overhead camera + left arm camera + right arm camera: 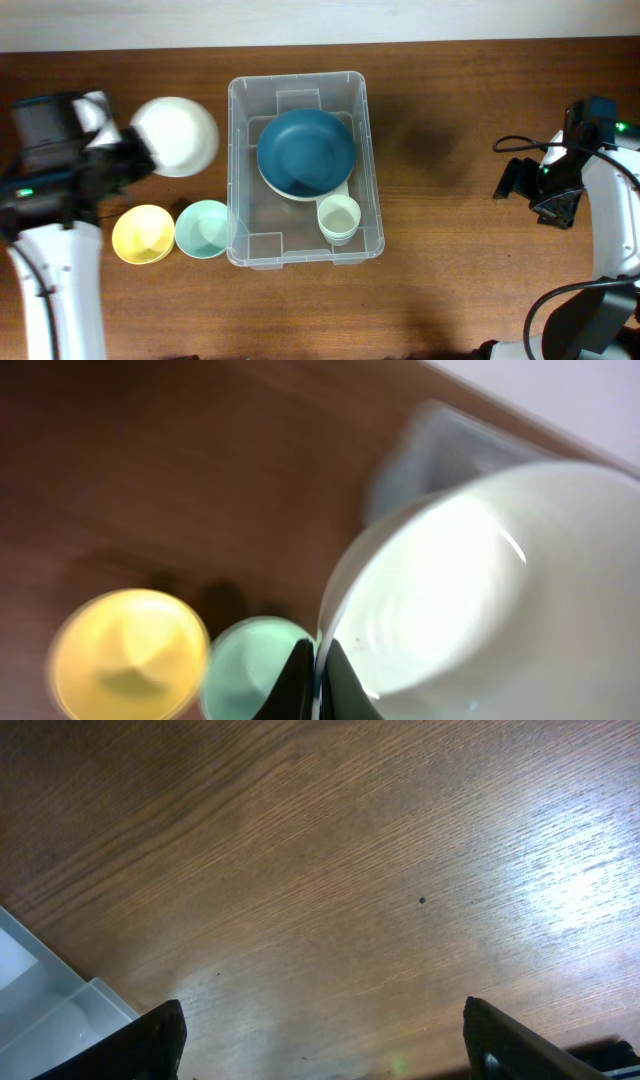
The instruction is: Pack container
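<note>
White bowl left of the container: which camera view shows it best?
The overhead view: almost the whole white bowl is visible, though blurred. The left wrist view shows it close, blurred and cut off. The right wrist view does not show it.

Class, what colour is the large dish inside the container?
Dark teal-blue; the dish in the container shows best overhead.
</note>
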